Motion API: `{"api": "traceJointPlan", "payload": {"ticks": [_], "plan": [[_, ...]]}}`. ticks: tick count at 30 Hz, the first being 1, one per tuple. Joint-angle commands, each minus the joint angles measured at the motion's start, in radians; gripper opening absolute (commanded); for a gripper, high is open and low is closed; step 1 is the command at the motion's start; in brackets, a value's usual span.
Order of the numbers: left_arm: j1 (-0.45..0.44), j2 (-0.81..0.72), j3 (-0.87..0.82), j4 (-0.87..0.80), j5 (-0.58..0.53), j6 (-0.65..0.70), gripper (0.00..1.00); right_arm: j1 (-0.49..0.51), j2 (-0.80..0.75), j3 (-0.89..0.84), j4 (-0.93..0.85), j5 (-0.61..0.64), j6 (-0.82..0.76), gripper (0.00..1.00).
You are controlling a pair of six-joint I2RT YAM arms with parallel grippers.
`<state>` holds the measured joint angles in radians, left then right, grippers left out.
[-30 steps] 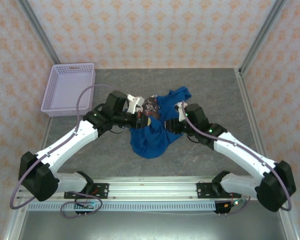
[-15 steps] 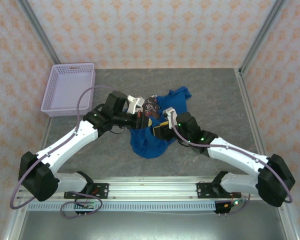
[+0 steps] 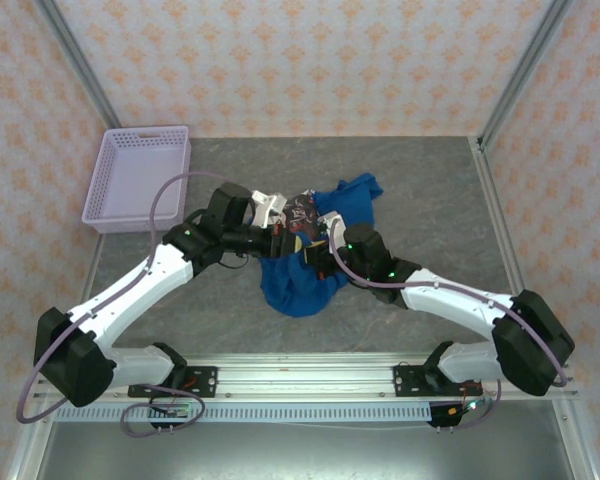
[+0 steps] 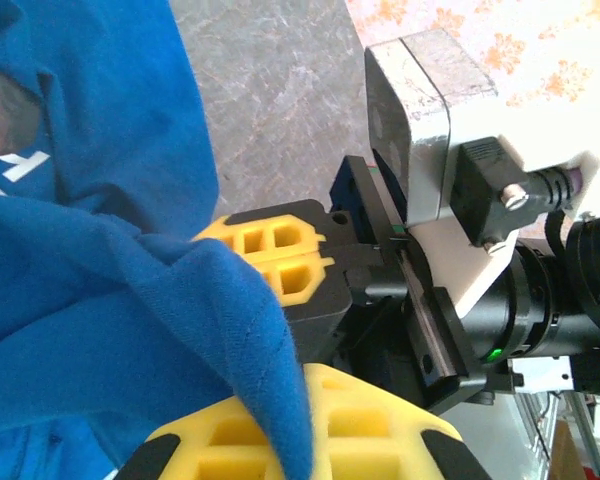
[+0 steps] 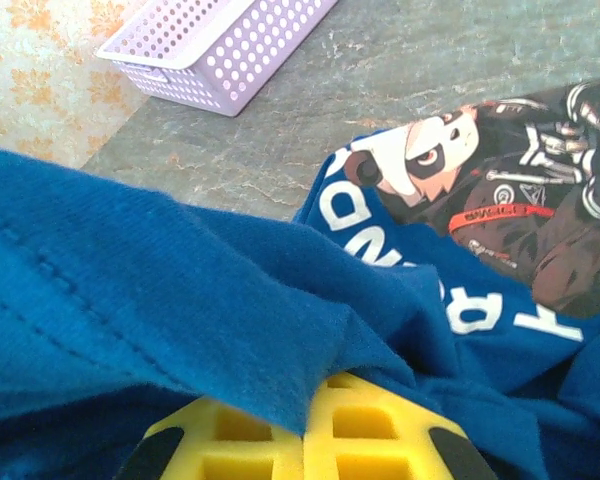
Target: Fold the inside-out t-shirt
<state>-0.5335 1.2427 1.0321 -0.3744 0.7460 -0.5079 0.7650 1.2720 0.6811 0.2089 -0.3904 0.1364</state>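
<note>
The right gripper (image 5: 305,440), open a moment ago, is now pinching the blue t-shirt (image 3: 292,285) beside the left gripper (image 4: 300,440), also pinching it — likely so the left one can let go.

left tool (image 3: 284,240) and right tool (image 3: 316,262) clamped, arms angled inward.

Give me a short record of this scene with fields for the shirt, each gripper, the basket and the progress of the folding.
t-shirt: blue, crumpled in a heap mid-table, printed picture partly showing
left gripper: shut on the t-shirt's cloth
right gripper: shut, a fold of the t-shirt pinched between its yellow pads
basket: lavender, far left corner, apart from the t-shirt
folding: not yet done, no flat fold visible
</note>
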Motion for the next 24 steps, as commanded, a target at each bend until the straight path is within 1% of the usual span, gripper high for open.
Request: {"api": "traceJointPlan", "payload": {"ticks": [1,2,4,8,10,12,15,18,21,24], "plan": [[0.037,-0.065,-0.024,0.013,-0.081,0.005,0.0,-0.03,-0.082,0.023,-0.075,-0.06,-0.018,0.0],[0.046,-0.075,-0.031,0.007,-0.104,0.011,0.0,-0.049,-0.121,0.019,-0.092,-0.094,-0.007,0.0],[0.053,-0.092,-0.036,-0.026,-0.193,0.051,0.0,-0.102,-0.167,0.014,-0.113,-0.212,0.04,0.0],[0.052,-0.103,-0.04,-0.061,-0.345,0.125,0.0,-0.166,-0.203,0.017,-0.09,-0.416,0.143,0.0],[0.05,-0.1,-0.045,-0.054,-0.383,0.152,0.0,-0.182,-0.202,0.019,-0.05,-0.496,0.201,0.0],[0.046,-0.096,-0.052,-0.042,-0.395,0.174,0.02,-0.192,-0.195,0.014,0.011,-0.547,0.259,0.0],[0.035,-0.082,-0.052,-0.044,-0.426,0.198,0.1,-0.199,-0.174,0.003,0.127,-0.611,0.343,0.0],[0.022,-0.064,-0.046,-0.069,-0.483,0.209,0.17,-0.199,-0.154,0.0,0.197,-0.644,0.396,0.0],[0.006,-0.04,-0.029,-0.115,-0.543,0.215,0.31,-0.2,-0.16,0.004,0.18,-0.627,0.384,0.0],[-0.012,-0.066,-0.036,-0.131,-0.575,0.221,0.41,-0.201,-0.159,0.019,0.11,-0.598,0.339,0.0]]}}
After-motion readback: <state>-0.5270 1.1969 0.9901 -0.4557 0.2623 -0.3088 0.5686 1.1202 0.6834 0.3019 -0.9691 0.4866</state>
